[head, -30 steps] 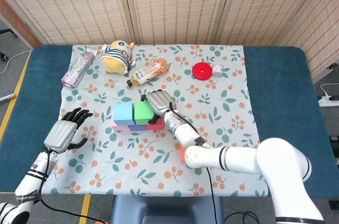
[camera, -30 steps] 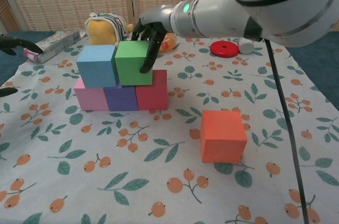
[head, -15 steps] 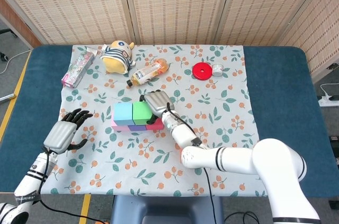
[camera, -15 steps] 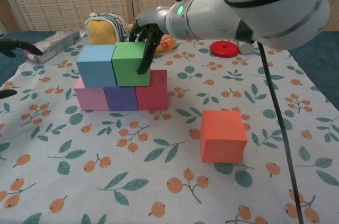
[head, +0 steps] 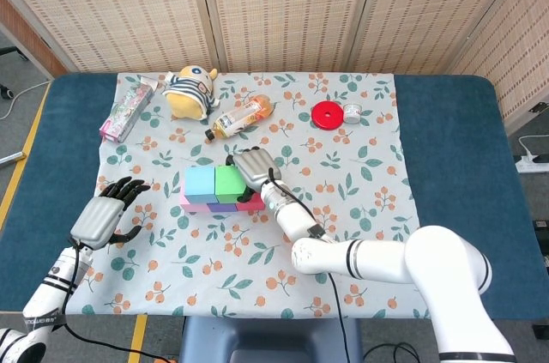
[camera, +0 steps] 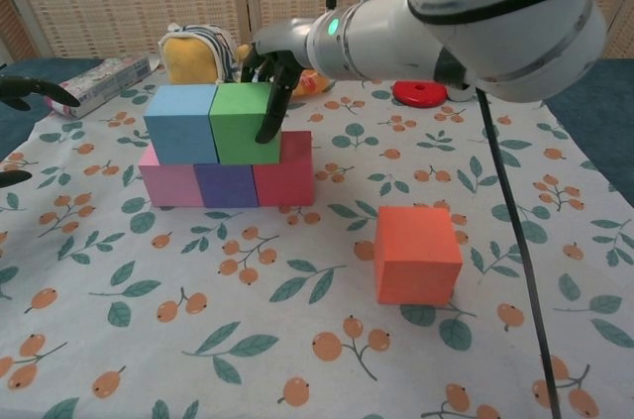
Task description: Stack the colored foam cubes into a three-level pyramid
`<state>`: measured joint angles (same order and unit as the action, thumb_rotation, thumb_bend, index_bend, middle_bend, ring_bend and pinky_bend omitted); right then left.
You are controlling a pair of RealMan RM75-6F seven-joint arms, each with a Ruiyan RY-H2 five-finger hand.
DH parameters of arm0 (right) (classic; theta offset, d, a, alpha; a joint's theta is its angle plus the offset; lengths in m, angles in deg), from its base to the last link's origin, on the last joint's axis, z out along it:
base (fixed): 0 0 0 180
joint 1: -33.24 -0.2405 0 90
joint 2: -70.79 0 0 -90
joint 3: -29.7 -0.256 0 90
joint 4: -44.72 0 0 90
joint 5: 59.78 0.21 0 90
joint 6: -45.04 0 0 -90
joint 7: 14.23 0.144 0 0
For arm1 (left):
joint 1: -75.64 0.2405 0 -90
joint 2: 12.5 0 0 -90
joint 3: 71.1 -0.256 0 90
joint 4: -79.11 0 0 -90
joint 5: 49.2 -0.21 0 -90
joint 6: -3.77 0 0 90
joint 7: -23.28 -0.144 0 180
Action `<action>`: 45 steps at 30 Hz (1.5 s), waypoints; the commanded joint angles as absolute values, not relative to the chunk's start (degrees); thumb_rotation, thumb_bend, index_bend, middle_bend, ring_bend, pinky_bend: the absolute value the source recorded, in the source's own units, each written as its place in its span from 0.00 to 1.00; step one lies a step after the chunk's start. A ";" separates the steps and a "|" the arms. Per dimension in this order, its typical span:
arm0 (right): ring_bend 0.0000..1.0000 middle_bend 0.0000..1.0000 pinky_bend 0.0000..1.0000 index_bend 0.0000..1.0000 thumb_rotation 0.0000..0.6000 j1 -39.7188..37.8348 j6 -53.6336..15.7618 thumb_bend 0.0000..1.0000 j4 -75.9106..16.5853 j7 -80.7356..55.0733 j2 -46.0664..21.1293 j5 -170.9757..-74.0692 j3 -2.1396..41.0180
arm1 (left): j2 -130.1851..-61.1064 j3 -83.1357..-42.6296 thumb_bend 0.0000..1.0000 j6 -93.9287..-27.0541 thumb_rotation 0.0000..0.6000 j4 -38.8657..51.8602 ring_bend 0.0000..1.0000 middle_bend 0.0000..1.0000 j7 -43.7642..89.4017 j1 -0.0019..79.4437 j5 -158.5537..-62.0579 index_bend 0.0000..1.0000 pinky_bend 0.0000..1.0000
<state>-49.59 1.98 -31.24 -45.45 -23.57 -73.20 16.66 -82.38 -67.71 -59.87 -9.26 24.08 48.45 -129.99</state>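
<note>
The right hand (camera: pixel 269 67) is up at the second level, its dark thumb reaching down over the near face of the green foam cube (camera: pixel 243 123) and touching it, the back of the hand arched above the cube's top edge; whether anything presses on the cube's far side cannot be told from either view. That green cube sits flush against the light blue foam cube (camera: pixel 179 123), the two side by side on the upper row. Under them runs the base row on the floral tablecloth (camera: pixel 297 340): pink foam cube (camera: pixel 170 184) on the left, purple foam cube (camera: pixel 226 184) in the middle, crimson foam cube (camera: pixel 286 181) on the right, all three touching. The orange foam cube (camera: pixel 417 253) stands alone on the cloth, well apart from the stack, nearer the camera. Over at the cloth's left edge, the left hand (head: pixel 106 214) hovers with its fingers spread wide and holding nothing. Along the far side lie a long pink printed packet (head: pixel 129 107), a yellow plush toy in a striped top (head: pixel 190 93), an orange drink bottle lying on its side (head: pixel 240 117), a red disc (head: pixel 327 114) and a small silver can (head: pixel 352 113) just beside it.
</note>
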 commanded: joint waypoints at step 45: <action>0.00 0.00 0.00 0.00 1.00 -40.16 -2.81 0.10 -46.30 -39.37 -10.99 -82.87 16.73 | -81.91 -66.97 0.32 -59.46 1.00 -9.47 0.04 0.09 24.36 48.37 -129.20 0.15 0.14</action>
<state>-43.13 -1.39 -43.11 -41.82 -14.20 -80.03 16.64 -81.93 -66.99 -59.44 -9.46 24.34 48.35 -129.22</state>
